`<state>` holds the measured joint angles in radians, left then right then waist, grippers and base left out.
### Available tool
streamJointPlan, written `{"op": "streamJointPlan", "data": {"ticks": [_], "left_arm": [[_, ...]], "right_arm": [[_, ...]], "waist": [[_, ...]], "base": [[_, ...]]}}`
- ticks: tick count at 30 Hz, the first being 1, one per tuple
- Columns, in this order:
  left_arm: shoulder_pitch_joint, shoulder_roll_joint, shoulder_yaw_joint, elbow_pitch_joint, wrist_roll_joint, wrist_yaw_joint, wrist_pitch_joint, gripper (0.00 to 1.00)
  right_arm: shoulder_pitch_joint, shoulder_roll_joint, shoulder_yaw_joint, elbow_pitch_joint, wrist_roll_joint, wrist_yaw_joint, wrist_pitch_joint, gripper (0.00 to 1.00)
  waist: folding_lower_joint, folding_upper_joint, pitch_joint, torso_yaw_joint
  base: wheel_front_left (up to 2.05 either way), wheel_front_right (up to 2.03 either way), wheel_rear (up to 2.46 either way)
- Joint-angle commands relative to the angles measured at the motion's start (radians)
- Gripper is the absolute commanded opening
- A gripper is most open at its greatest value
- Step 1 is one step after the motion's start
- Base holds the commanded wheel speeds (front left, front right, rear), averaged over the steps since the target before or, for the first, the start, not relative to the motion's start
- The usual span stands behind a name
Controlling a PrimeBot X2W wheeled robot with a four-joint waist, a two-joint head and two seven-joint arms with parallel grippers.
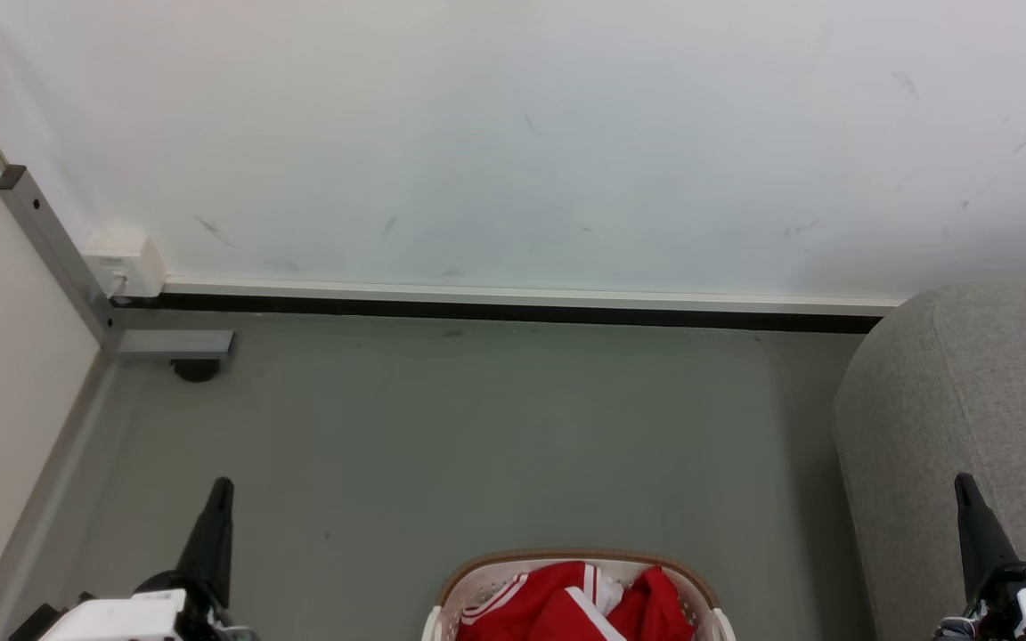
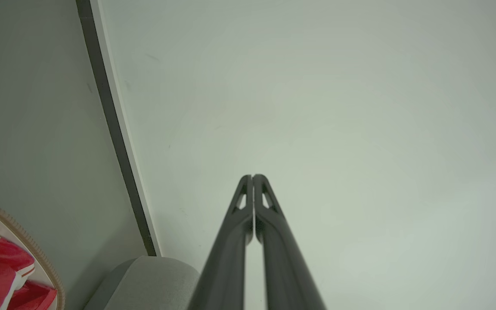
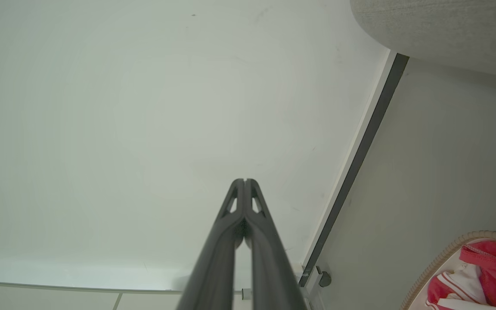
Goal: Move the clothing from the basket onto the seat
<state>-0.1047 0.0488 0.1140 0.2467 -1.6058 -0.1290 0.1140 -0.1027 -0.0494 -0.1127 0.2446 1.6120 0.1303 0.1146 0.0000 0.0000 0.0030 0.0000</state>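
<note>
Above the grey floor [image 1: 477, 427], the clothing [image 1: 549, 610] lies in the basket [image 1: 566, 554], none on the sofa [image 1: 967, 401] I can see, and my left gripper [image 1: 222, 488] and right gripper [image 1: 964, 482] are closed and empty, so I judge nothing moved yet.

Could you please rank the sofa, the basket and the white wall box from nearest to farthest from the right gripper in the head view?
From the right gripper:
1. The sofa, directly beside it, on the right.
2. The basket, bottom centre.
3. The wall box, far upper left.
</note>
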Motion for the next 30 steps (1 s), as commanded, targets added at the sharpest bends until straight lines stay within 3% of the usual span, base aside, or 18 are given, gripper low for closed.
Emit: {"op": "streamJointPlan", "data": {"ticks": [1,13,14,30], "left_arm": [[-0.009,0.002,0.001,-0.003,-0.013,-0.004,0.004,0.0],[0.0,0.0,0.0,0.0,0.0,0.0,0.0,0.0],[0.002,-0.001,0.0,0.004,0.001,0.0,-0.002,1.0],[0.013,-0.001,-0.018,-0.011,0.052,0.002,-0.064,1.0]], "right_arm": [[-0.012,-0.001,-0.003,0.002,0.002,0.001,0.003,0.0],[0.0,0.0,0.0,0.0,0.0,0.0,0.0,0.0],[0.002,0.001,0.001,0.003,0.0,0.0,-0.001,1.0],[0.017,0.006,0.05,-0.012,-0.05,0.0,-0.065,1.0]], "waist": [[0.0,0.0,0.0,0.0],[0.0,0.0,0.0,0.0],[0.0,0.0,0.0,0.0],[0.0,0.0,0.002,-0.002]], "base": [[0.0,0.0,0.0],[0.0,0.0,0.0],[0.0,0.0,0.0],[0.0,0.0,0.0]]}}
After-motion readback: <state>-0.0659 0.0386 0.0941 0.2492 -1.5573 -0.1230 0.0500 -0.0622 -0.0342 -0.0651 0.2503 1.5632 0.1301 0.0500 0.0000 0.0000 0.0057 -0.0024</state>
